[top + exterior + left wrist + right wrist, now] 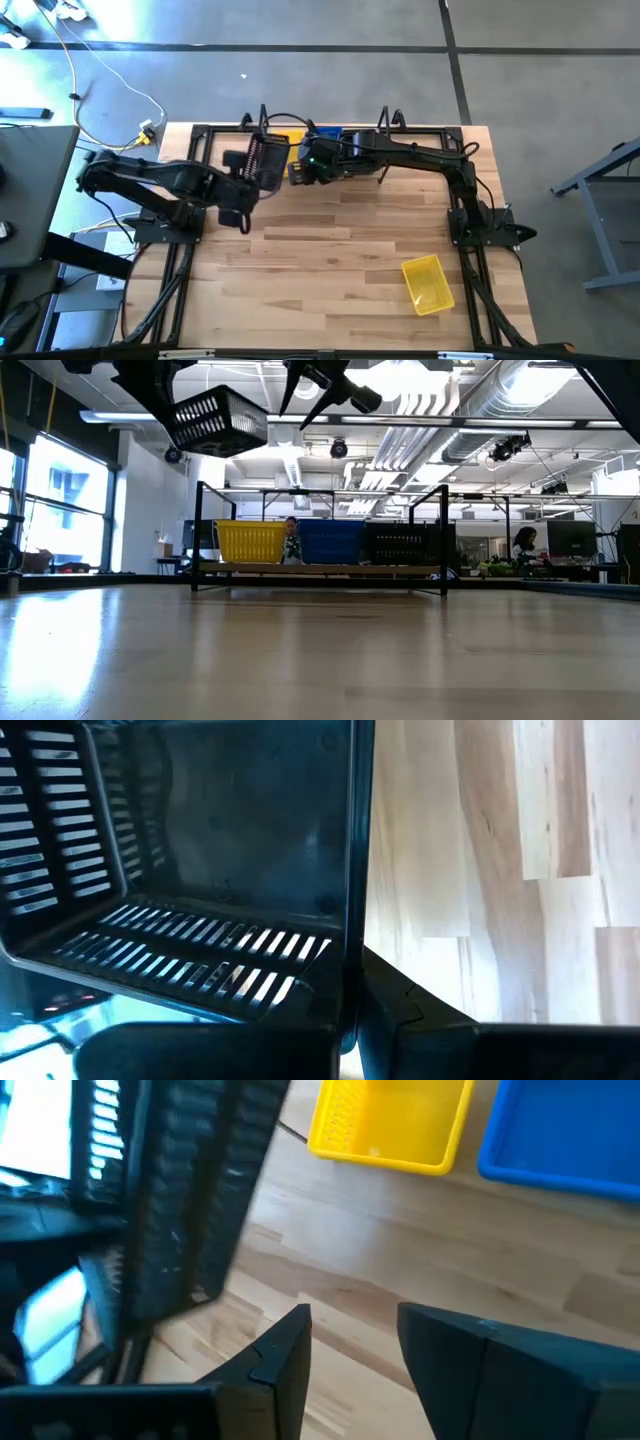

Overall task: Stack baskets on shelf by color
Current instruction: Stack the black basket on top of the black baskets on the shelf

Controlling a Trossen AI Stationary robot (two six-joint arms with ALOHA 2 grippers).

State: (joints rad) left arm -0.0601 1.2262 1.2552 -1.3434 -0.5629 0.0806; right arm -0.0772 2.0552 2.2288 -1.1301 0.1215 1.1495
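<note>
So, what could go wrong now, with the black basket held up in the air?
The left hand grips the black basket only by one wall, and it hangs tilted, so it may slip or swing. The open right hand is close beside it above the table; the arms could bump. The tilted basket might also catch the shelf's wire frame.

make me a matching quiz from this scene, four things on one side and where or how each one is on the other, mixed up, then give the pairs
Things:
1. black basket
2. lone yellow basket
3. right gripper
4. blue basket

Place or state:
A. lying on the bare tabletop near the right arm's base
B. on the shelf, middle spot
C. held up in the air, tilted, by the left gripper
D. fingers open, holding nothing, in the air in front of the shelf

Pairs: 1-C, 2-A, 3-D, 4-B
</note>
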